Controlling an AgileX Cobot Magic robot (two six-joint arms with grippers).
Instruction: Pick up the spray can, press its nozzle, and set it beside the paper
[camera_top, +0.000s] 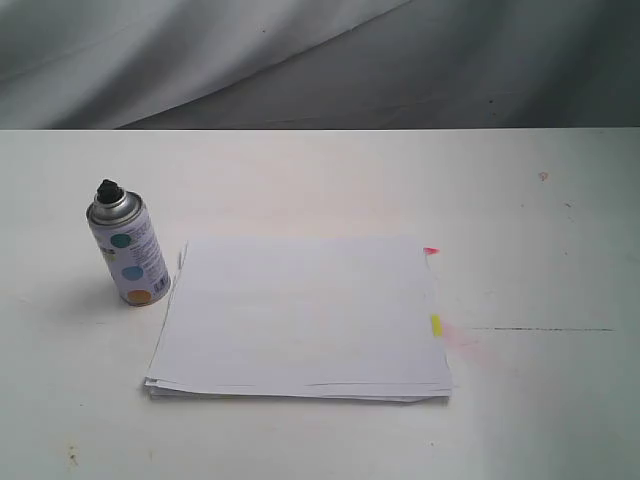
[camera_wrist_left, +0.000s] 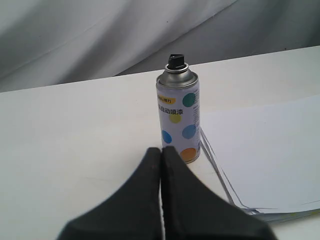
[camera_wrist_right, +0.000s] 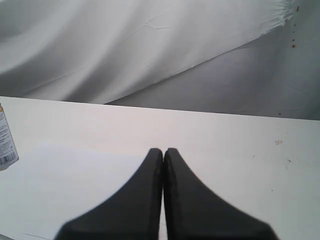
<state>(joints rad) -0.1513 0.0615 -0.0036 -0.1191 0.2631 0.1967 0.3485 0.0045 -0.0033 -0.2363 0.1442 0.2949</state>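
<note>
Spray can (camera_top: 129, 252) stands upright just beside paper (camera_top: 300, 315), nozzle (camera_top: 108, 189) uppermost.

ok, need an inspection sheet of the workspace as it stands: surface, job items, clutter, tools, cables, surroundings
surface: white table, a few small specks, a thin dark line at the right, faint pink smudge near the tabs
job's things: spray can upright, close beside the left edge of the paper; black nozzle uncapped; paper lies flat, sheets slightly fanned, pink tab and yellow tab on its right edge
clutter: nothing seen
grippers: left tool shut, empty, facing the can, apart from it; right tool shut, empty
cables: nothing seen
surroundings: grey cloth backdrop behind the table
</note>
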